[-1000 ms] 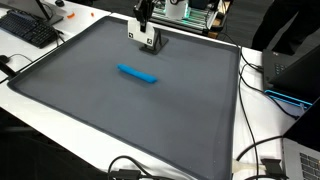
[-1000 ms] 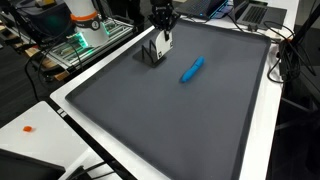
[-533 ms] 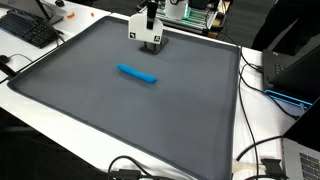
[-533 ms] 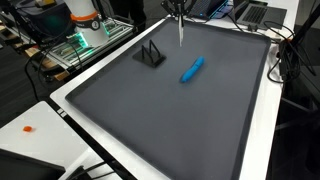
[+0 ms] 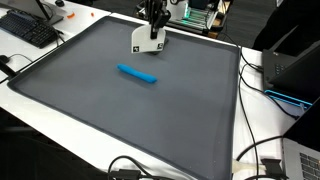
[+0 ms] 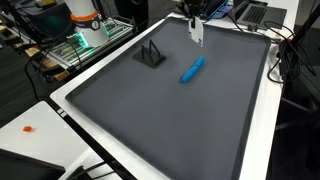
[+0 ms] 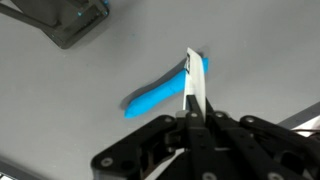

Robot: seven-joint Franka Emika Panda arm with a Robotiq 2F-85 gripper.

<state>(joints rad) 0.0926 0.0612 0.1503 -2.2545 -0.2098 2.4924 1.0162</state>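
Wrist view: 1 card [image 7: 197,78], 1 marker [image 7: 155,94]

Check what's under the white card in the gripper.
In the wrist view the white card, pinched edge-on by the gripper, hangs above the grey mat and one end of the blue marker. The card's edge covers a part just short of that end's tip.

arm [image 5: 156,8]: reaching down from above | fingers [image 7: 203,122]: pinched shut
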